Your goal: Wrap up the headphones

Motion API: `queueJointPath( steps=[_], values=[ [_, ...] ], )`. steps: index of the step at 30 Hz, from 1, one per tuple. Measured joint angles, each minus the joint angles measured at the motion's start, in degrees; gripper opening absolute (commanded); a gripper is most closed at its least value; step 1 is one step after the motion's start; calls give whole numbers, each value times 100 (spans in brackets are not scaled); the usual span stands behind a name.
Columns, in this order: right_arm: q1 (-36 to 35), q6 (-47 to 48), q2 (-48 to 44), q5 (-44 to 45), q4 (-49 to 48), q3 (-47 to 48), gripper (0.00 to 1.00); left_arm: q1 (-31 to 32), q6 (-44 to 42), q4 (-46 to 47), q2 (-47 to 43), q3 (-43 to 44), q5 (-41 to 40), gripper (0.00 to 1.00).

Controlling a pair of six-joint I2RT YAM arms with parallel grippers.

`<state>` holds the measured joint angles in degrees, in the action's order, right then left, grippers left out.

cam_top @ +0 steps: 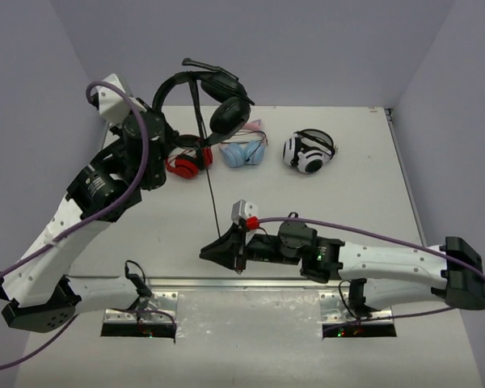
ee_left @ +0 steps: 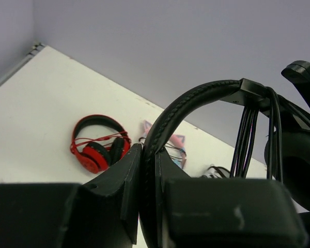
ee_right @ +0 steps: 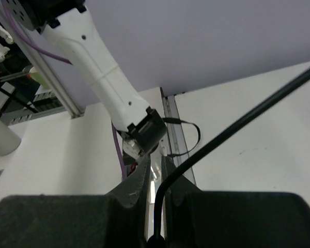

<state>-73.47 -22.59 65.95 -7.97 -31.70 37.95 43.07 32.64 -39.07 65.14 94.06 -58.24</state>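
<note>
Left tool (ee_left: 148, 155): you're clamping the headphones (cam_top: 226, 113) by the headband (ee_left: 196, 98), aloft, far-left.
Right tool (ee_right: 155, 157): you're pinching the cable (cam_top: 211, 182), nearer you.
Cable axis: stretching far-to-near between them.

All-black over-ear headphones (cam_top: 222, 87) are pictured held aloft toward 11 o'clock in the overhead view, with the thin padded headband (ee_left: 196, 101) clamped edge-on between the closed fingers of the left gripper (ee_left: 147, 170). The arch of the band is turned toward 9 o'clock, and the padded ear cups (cam_top: 230, 117) are gathered at its 3 o'clock side. Several strands of the long, thin black cable (cam_top: 209, 174) are seen draped over the headband beside one cup. From there a single strand is stretched straight toward 6 o'clock and is pinched between the nearly closed fingers of the right gripper (ee_right: 155, 161).
</note>
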Motion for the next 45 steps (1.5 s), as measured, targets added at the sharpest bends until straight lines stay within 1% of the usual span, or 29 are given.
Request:
queueJointPath(
  steps=[2,6,7,9,13,15,17,20,22,25,27,28,29,30,32,33,34,37,40,43,45],
  values=[
    [-332,271,22,387,581,485,1,4,131,-229,120,0,-295,0],
    [-754,787,243,916,1598,1554,1,-35,302,-579,442,-70,-730,0],
    [-828,960,267,1095,1871,1718,1,-61,247,-573,472,-190,-726,0],
    [-918,1193,267,1342,2225,1947,1,-175,-33,-299,428,-721,-610,0],
    [-920,1867,293,1888,3495,2376,1,-555,-739,339,319,-1952,-15,0],
    [-920,2299,437,2179,4186,2885,1,-680,-1117,575,343,-2391,372,0],
    [-883,2837,616,2420,4771,3493,2,-723,-1504,750,422,-2608,844,0],
    [-393,3536,697,2358,5416,4124,1,-728,-2061,1191,455,-2787,1853,0],
    [317,3901,621,2079,5665,4376,1,-728,-2389,1547,393,-2973,2391,0],
    [1268,4354,345,1987,5744,4321,2,-640,-2736,1762,304,-3156,2909,0],
    [1578,4669,164,1996,5702,4157,2,-522,-2865,1921,227,-3235,3237,0],
    [1679,4833,92,2002,5628,4068,11,-457,-2935,1996,188,-3261,3383,0],
    [1755,4957,52,2009,5534,3993,16,-391,-2997,2048,142,-3274,3534,0],
    [1845,5080,9,2017,5311,3856,15,-304,-3080,2111,85,-3287,3711,0],
    [2063,5416,-42,2205,4828,3569,9,-153,-3239,2151,-72,-3322,4081,0],
    [2199,5530,-42,2260,4618,3453,4,-68,-3303,2162,-168,-3348,4236,0],
    [2319,5652,-20,2378,4446,3370,3,11,-3375,2164,-258,-3375,4336,0],
    [2695,5707,114,2385,4179,3307,5,214,-3467,2267,-501,-3410,4538,0],
    [2990,5571,212,2225,3926,3257,5,264,-3475,2542,-713,-3410,4581,0],
    [3134,5364,212,1954,3742,3178,4,262,-3497,2671,-927,-3410,4553,0],
    [3174,5211,195,1799,3626,3112,7,260,-3539,2649,-1049,-3412,4538,0]
  ],
)
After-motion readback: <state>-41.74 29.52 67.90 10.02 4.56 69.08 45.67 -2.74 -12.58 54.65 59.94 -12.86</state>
